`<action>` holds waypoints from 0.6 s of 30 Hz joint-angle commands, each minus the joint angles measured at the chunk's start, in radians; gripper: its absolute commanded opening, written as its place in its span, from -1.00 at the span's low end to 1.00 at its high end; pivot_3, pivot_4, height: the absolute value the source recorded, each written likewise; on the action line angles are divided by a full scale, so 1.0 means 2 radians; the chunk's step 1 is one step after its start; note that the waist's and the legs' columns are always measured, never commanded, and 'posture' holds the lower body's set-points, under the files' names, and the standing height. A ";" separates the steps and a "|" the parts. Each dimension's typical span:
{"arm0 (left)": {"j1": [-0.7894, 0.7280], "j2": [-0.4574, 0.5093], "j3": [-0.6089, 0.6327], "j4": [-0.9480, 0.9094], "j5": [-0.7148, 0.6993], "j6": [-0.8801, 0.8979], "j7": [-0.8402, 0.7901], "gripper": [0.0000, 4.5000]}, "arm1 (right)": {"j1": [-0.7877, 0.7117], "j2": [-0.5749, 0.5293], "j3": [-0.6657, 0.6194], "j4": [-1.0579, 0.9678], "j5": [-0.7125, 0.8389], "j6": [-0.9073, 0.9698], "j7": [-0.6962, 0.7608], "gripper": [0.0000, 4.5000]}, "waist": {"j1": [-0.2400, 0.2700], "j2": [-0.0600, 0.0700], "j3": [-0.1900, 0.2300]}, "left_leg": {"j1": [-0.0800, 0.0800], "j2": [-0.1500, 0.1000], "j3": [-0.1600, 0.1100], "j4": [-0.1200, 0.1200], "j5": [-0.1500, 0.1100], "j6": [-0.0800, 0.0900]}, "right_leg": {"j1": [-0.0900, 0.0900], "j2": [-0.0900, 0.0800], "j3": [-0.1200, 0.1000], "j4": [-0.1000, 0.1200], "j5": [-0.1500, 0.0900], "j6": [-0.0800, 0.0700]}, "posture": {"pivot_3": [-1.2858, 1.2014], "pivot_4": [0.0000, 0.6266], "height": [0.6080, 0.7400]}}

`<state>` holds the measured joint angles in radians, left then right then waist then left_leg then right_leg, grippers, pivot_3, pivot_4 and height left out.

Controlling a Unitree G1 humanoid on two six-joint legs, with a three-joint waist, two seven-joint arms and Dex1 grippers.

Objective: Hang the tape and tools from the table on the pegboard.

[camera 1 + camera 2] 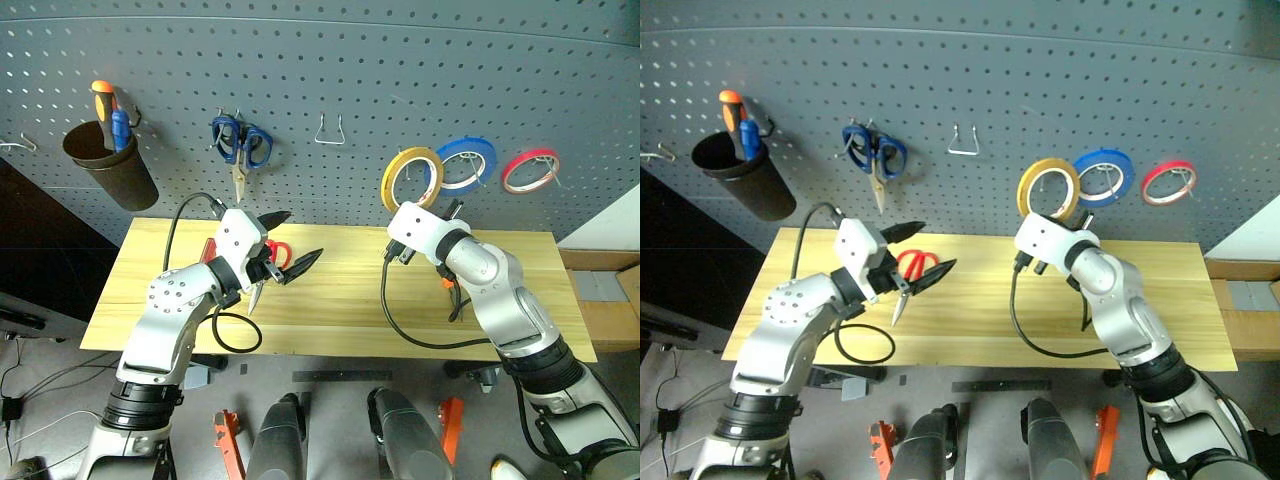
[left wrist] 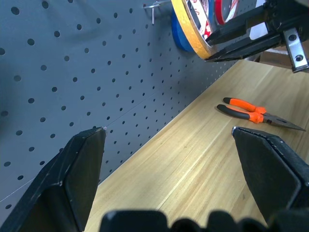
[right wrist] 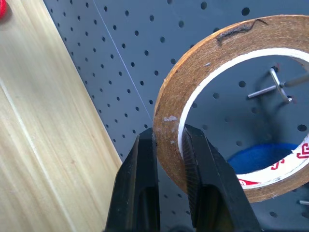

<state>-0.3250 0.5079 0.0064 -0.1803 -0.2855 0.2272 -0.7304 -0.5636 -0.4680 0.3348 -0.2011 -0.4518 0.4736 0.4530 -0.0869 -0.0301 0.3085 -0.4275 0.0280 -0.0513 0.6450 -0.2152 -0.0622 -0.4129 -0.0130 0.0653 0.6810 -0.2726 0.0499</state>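
Note:
The yellow-tan tape (image 1: 396, 176) is up against the pegboard (image 1: 330, 70), just left of the blue ring, and my right gripper (image 1: 437, 207) is shut on its lower rim. In the right wrist view the fingers (image 3: 145, 164) pinch the ring's band, with a metal hook (image 3: 276, 87) seen through its hole. My left gripper (image 1: 300, 237) hovers open over the table (image 1: 340, 310), above the red-handled scissors (image 1: 915, 263). The orange-and-black pliers (image 2: 251, 110) lie on the wood below the right arm.
Blue tape (image 1: 467, 162) and red tape (image 1: 530, 170) hang right of the yellow ring. Blue-handled scissors (image 1: 242, 140) hang at the upper left, next to a dark cup (image 1: 110, 165) with screwdrivers. A bare wire hook (image 1: 330, 130) sits between the scissors and the yellow ring.

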 commanded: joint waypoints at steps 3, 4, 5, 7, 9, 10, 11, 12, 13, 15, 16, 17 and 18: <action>0.003 -0.001 0.001 -0.007 0.002 -0.014 -0.001 1.00 | 0.038 0.016 -0.028 -0.046 0.009 -0.001 -0.014 -0.37 | 0.000 0.000 0.000 | 0.000 0.000 0.000 0.000 0.000 0.000 | 0.000 0.000 0.000 0.000 0.000 0.000 | -0.07 -0.17 1.00; 0.005 -0.001 0.001 -0.006 0.003 -0.015 -0.002 1.00 | 0.053 0.016 -0.029 -0.060 0.009 0.002 -0.012 -0.21 | 0.000 0.000 0.000 | 0.000 0.000 0.000 0.000 0.000 0.000 | 0.000 0.000 0.000 0.000 0.000 0.000 | -0.07 -0.17 1.00; 0.006 0.000 0.000 -0.005 0.005 -0.017 -0.002 1.00 | 0.068 0.017 -0.029 -0.072 0.008 0.007 -0.009 -0.06 | 0.001 0.000 0.000 | 0.000 0.000 0.000 0.000 0.000 0.000 | 0.000 0.000 0.000 0.000 0.000 0.000 | -0.07 -0.17 1.00; 0.009 0.002 0.000 -0.004 0.007 -0.020 -0.003 1.00 | 0.101 0.018 -0.031 -0.098 0.007 0.020 -0.003 0.24 | 0.001 0.000 0.000 | 0.000 0.000 0.000 0.000 0.000 0.000 | 0.000 0.000 0.000 0.000 0.000 0.000 | -0.07 -0.17 1.00; 0.011 0.002 0.000 -0.003 0.009 -0.021 -0.004 1.00 | 0.137 0.028 -0.042 -0.127 0.010 0.046 -0.005 0.54 | 0.001 0.000 0.000 | 0.000 0.000 0.000 0.000 0.000 0.000 | 0.000 0.000 0.000 0.000 0.000 0.000 | -0.07 -0.17 1.00; 0.012 0.002 0.000 -0.003 0.009 -0.021 -0.004 1.00 | 0.151 0.034 -0.049 -0.138 0.012 0.059 -0.008 0.70 | 0.001 0.000 0.000 | 0.000 0.000 0.000 0.000 0.000 0.000 | 0.000 0.000 0.000 0.000 0.000 0.000 | -0.07 -0.17 1.00; 0.013 0.003 0.000 -0.002 0.011 -0.021 -0.005 1.00 | 0.165 0.056 -0.063 -0.150 0.023 0.085 -0.014 0.86 | 0.001 0.000 0.000 | 0.000 0.000 0.000 0.000 0.000 0.000 | 0.000 0.000 0.000 0.000 0.000 0.000 | -0.07 -0.17 1.00; 0.013 0.004 -0.001 0.001 0.012 -0.022 -0.006 1.00 | 0.177 0.089 -0.083 -0.159 0.037 0.122 -0.025 0.99 | 0.001 0.000 0.000 | 0.000 0.000 0.000 0.000 0.000 0.000 | 0.000 0.000 0.000 0.000 0.000 0.000 | -0.07 -0.17 1.00; 0.013 0.005 -0.001 0.003 0.013 -0.022 -0.007 1.00 | 0.185 0.119 -0.101 -0.165 0.049 0.154 -0.035 0.99 | 0.001 0.000 0.000 | 0.000 0.000 0.000 0.000 0.000 0.000 | 0.000 0.000 0.000 0.001 0.000 0.000 | -0.08 -0.16 1.00; 0.012 0.006 -0.004 0.009 0.015 -0.023 -0.012 1.00 | 0.184 0.172 -0.137 -0.159 0.064 0.206 -0.059 0.99 | -0.002 0.000 -0.001 | 0.000 0.000 0.000 0.000 0.000 0.000 | 0.000 0.000 0.000 0.001 0.000 0.000 | -0.08 -0.15 1.00; 0.011 0.006 -0.006 0.010 0.015 -0.024 -0.014 1.00 | 0.177 0.192 -0.154 -0.153 0.072 0.225 -0.069 0.99 | -0.002 0.000 -0.001 | 0.000 0.001 0.000 0.000 0.000 0.000 | 0.000 0.000 0.000 0.001 0.000 0.000 | -0.08 -0.15 1.00; 0.009 0.008 -0.008 0.013 0.016 -0.024 -0.020 1.00 | 0.162 0.210 -0.174 -0.140 0.079 0.241 -0.083 0.99 | -0.002 0.000 -0.001 | 0.000 0.000 0.000 0.000 0.000 0.000 | 0.000 0.000 0.000 0.001 0.000 0.000 | -0.08 -0.15 1.00; 0.007 0.009 -0.011 0.015 0.017 -0.026 -0.026 1.00 | 0.148 0.222 -0.190 -0.127 0.085 0.254 -0.094 0.99 | -0.002 0.000 -0.001 | 0.000 0.000 0.000 0.000 0.000 0.000 | 0.000 0.000 0.000 0.001 0.000 0.000 | -0.09 -0.15 1.00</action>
<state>-0.3012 0.5159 -0.0027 -0.1438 -0.2557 0.2042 -0.7620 -0.2290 -0.0392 0.0179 -0.4553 -0.3089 0.9366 0.3081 -0.0900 -0.0304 0.3070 -0.4267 0.0289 -0.0515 0.6455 -0.2150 -0.0624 -0.4128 -0.0122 0.0655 0.6824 -0.2720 0.0489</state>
